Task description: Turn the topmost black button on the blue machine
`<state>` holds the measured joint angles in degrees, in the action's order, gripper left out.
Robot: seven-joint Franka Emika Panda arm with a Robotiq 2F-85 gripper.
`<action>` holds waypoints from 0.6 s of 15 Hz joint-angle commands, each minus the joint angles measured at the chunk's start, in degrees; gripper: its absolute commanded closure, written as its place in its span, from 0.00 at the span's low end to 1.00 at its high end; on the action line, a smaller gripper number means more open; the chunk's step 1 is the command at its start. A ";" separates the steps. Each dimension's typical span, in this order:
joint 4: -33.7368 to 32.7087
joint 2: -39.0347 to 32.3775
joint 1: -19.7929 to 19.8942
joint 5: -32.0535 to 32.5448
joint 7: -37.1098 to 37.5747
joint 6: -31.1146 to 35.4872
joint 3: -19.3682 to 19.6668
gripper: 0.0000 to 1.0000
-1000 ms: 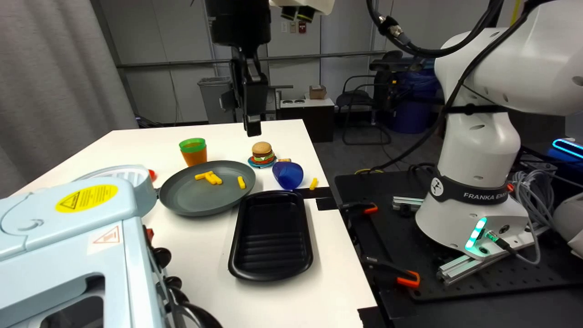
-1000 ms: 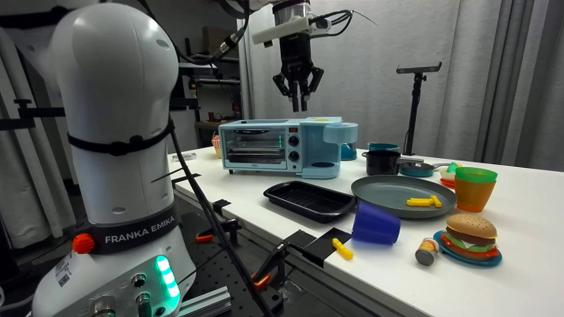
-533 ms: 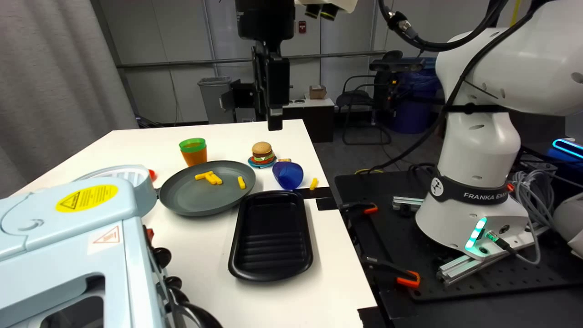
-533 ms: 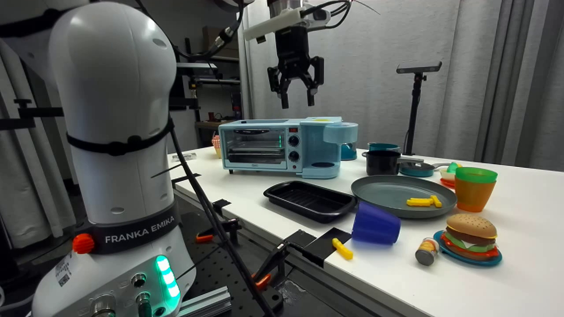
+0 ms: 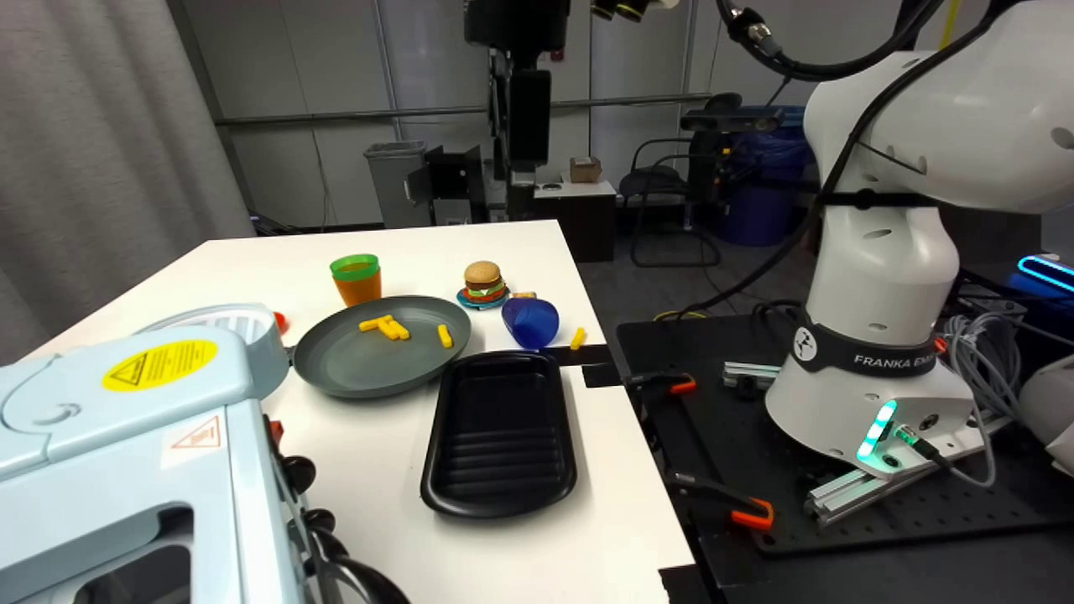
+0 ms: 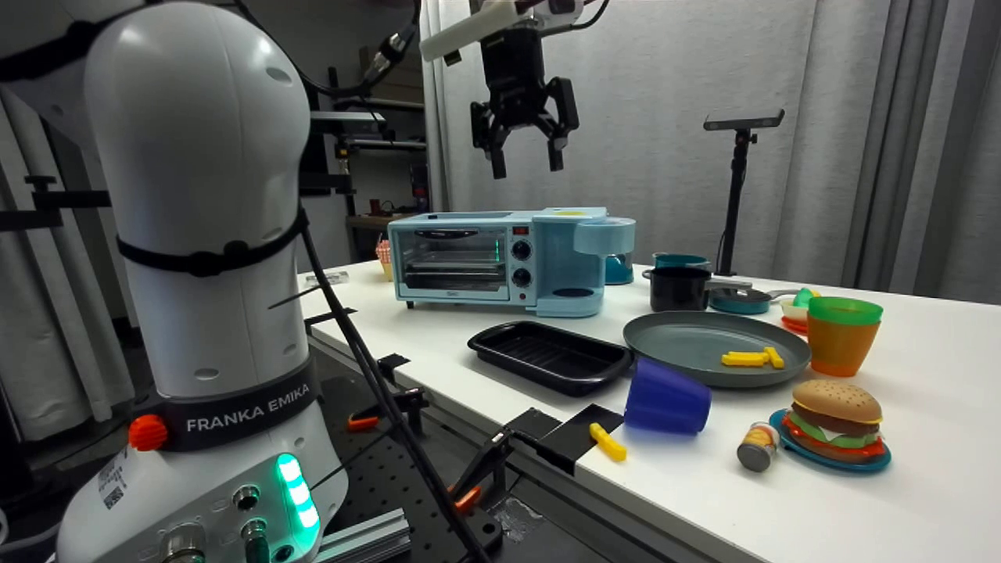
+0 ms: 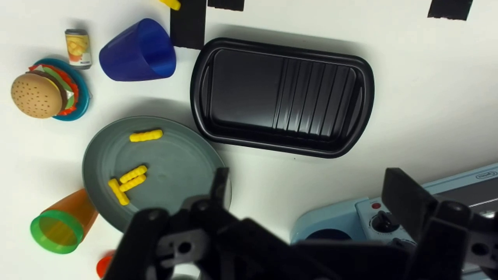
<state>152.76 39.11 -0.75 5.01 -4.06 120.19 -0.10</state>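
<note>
Spread wide and empty, the pincer (image 6: 528, 166) points down, higher than the blue machine (image 6: 554, 270); the topmost black button (image 6: 522, 250) sits lower, on the machine's upright front, its turning axis seemingly crosswise to the pincer.

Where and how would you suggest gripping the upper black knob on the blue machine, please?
I'd probably pinch the upper black knob across its sides, coming straight at the front of the blue machine: it sticks out from that upright face, with the red patch just above and the lower knob below.
</note>
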 commanded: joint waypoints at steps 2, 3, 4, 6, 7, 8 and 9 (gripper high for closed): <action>-0.05 -0.10 -0.06 0.02 0.06 -0.16 0.01 0.00; -0.05 -0.29 -0.06 0.02 0.06 -0.15 -0.01 0.00; -0.05 -0.34 -0.06 0.02 0.06 -0.15 -0.01 0.00; -0.05 -0.35 -0.07 0.02 0.06 -0.15 -0.02 0.00; -0.05 -0.36 -0.07 0.02 0.06 -0.15 -0.02 0.00; -0.05 -0.36 -0.07 0.02 0.06 -0.15 -0.02 0.00; -0.05 -0.36 -0.07 0.02 0.06 -0.15 -0.02 0.00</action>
<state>152.83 38.76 -0.75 5.01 -4.04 120.20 -0.17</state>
